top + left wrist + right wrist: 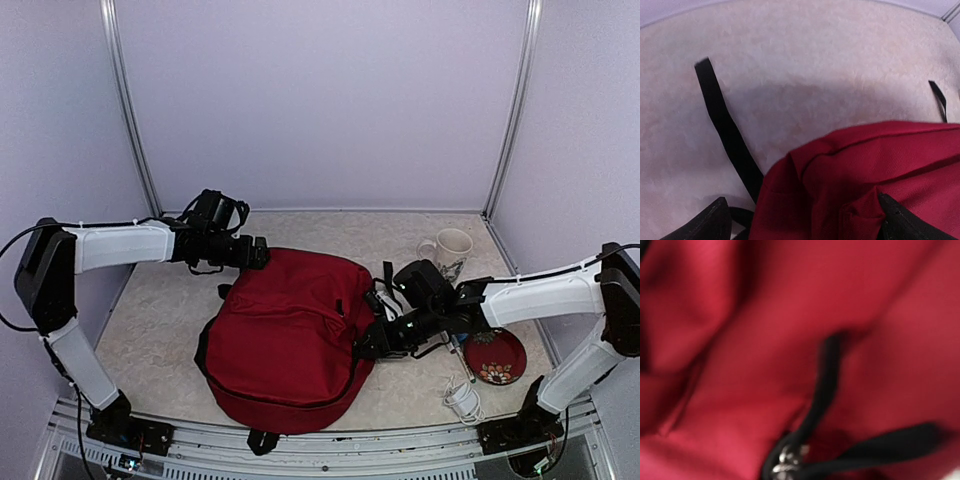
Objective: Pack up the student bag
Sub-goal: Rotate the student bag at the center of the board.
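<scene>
Bag lies flat in the middle of the table, dark red, its rounded end toward my bases; one black strap runs loose across the pale tabletop in my left wrist view. My left gripper sits at the bag's far left corner; its fingertips stand spread wide, with a fold of the red fabric lying between them; the tip on that view's right touches the cloth, the other is off it, and nothing is pinched. My right gripper is at the bag's right edge, low against the fabric; from above its fingers are lost among the dark wrist and straps, and the right wrist view is a blur of red cloth, a black zipper line and a metal pull; it is about a third open and closing, but I cannot tell whether it has hold of anything. Right of the bag, a mug stands near the far corner; a red plate lies near my right forearm, and a coil of white cord sits just nearside of it.
</scene>
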### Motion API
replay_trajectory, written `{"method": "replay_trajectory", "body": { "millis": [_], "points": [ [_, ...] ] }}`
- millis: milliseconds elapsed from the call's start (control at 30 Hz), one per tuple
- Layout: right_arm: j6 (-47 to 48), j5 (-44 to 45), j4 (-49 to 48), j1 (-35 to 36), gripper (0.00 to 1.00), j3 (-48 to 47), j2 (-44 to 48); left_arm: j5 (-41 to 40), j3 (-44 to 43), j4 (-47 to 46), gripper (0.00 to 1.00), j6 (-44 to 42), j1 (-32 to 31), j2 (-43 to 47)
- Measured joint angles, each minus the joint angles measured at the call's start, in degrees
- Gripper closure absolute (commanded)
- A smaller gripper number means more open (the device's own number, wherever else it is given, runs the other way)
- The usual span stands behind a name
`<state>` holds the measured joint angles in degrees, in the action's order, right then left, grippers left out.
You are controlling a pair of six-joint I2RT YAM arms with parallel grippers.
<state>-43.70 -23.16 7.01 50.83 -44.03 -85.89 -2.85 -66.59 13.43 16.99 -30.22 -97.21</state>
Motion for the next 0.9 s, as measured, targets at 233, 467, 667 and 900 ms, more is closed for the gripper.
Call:
{"method": "replay_trajectory", "body": {
  "millis": [233,467,667,900],
  "points": [
    [5.2,-0.8,3.9,-11.6,1.00,-5.4,-2.8,0.8,10.5,-2.8,0.16,4.0,-1.6,6.3],
    [15.7,-2.3,9.6,-18.2,0.91,-28.6,-18.7,-2.5,22.3,-1.2,0.20,7.5,-14.4,19.7],
    [19.1,-5.1,11.3,-18.9,0.85,-40.1,-26.8,4.9,24.8,3.0,0.16,8.4,-25.6,28.1],
    [21.3,-1.5,18.3,-18.9,0.79,-42.5,-25.9,9.0,6.4,9.8,0.01,-0.5,-26.8,27.1]
  ]
}}
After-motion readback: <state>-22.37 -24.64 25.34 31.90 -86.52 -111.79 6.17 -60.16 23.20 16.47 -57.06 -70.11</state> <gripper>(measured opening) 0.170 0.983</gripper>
